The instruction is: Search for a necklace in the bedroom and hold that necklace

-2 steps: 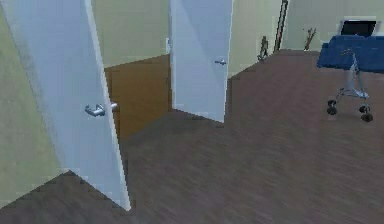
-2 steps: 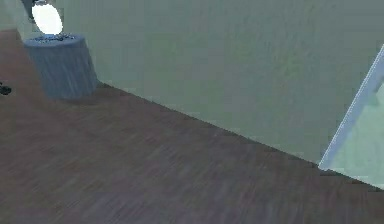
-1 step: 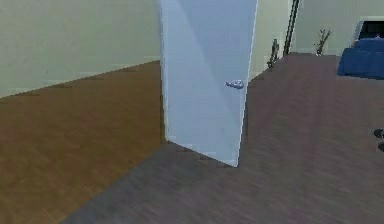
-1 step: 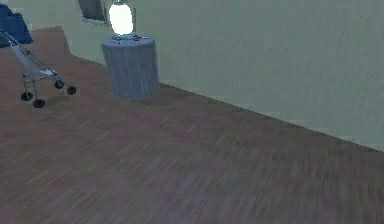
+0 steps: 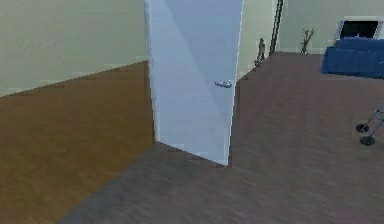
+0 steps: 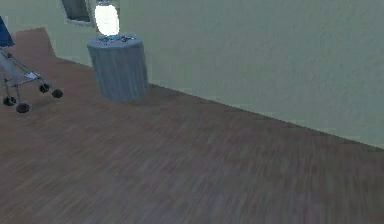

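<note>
Ahead of me a pale door (image 5: 195,75) stands ajar, its handle (image 5: 224,84) facing the grey plank floor (image 5: 290,150). A blue sofa (image 5: 355,60) sits far back on the forward view's right. To the arm side, a grey round side table (image 6: 120,68) stands against the wall (image 6: 260,50), with a wheeled frame (image 6: 25,85) near it. I cannot tell the gripper's state, nor where the necklace is.
</note>
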